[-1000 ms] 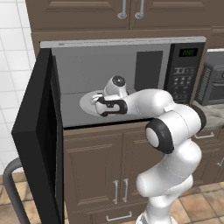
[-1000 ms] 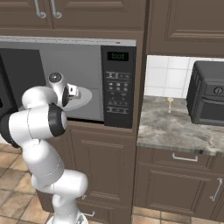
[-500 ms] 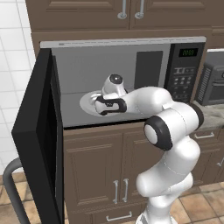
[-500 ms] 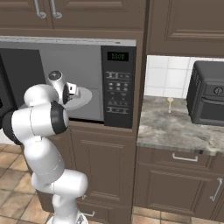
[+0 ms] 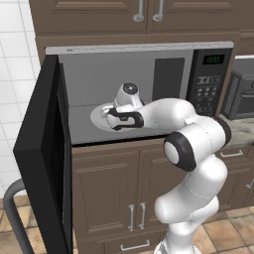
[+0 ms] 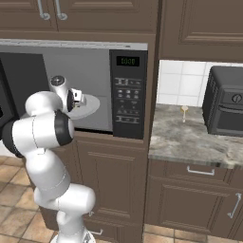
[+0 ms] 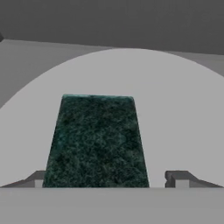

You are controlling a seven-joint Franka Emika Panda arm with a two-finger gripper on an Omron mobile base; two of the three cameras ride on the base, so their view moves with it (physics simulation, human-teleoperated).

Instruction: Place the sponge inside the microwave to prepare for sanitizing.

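Arm reaches into microwave (image 5: 208, 74), claw (image 7: 107, 179) open, pointing down over sponge (image 7: 96, 140) on turntable (image 7: 183, 113)

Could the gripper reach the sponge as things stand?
Probably yes. The gripper is already inside the microwave, whose door is swung wide open. The sponge lies on the turntable between its open fingers, nothing intervening.

Tool (image 5: 110, 118) inside open microwave (image 5: 149, 89), perhaps over turntable (image 5: 99, 115)
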